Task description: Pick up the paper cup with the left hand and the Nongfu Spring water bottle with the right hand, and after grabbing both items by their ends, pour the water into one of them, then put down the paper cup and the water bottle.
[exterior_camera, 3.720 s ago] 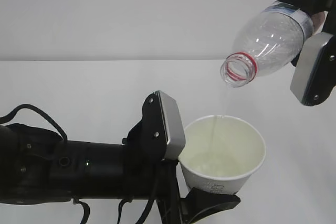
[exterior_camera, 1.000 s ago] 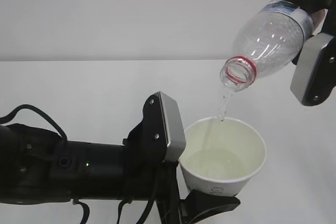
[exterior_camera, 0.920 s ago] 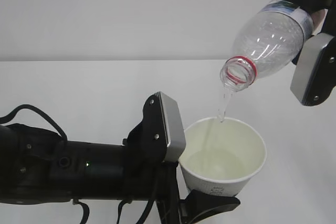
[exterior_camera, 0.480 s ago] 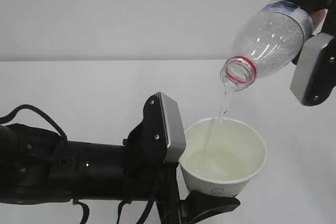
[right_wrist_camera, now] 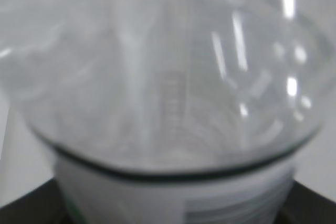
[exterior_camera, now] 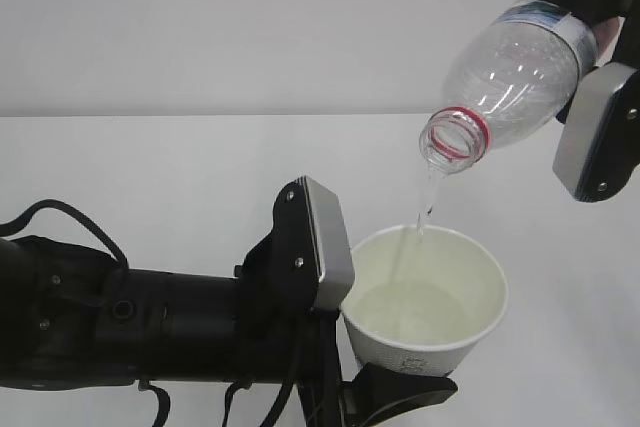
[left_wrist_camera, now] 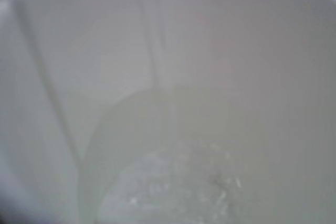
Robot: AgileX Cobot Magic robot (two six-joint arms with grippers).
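The paper cup [exterior_camera: 425, 299] is held at the lower centre-right of the exterior view by the left hand [exterior_camera: 345, 342], whose jaws are closed on its wall: a grey-plated finger [exterior_camera: 318, 244] lies against the cup's left side and a black finger [exterior_camera: 400, 387] passes under its base. The left arm [exterior_camera: 120, 327] runs in from the lower left edge. The cup stands roughly upright with its mouth open upward. A shallow pool of water [exterior_camera: 410, 307] is seen in the cup; in the left wrist view the pool [left_wrist_camera: 184, 182] is rippled and the inner wall [left_wrist_camera: 79, 51] fills the frame, so the gripper itself is hidden there.

Above and to the right, well apart from the cup, the Nongfu Spring water bottle [exterior_camera: 510, 77] is gripped at its far end by the right hand [exterior_camera: 597, 67], mouth tilted down and left. A thin stream [exterior_camera: 425, 207] falls from the uncapped neck into the cup. The bottle's base end is partly covered by the gripper's fingers at the upper right; the label band is visible. The right wrist view is blurred; only the clear bottle shoulder [right_wrist_camera: 157, 77] and a label edge [right_wrist_camera: 173, 192] can be made out.
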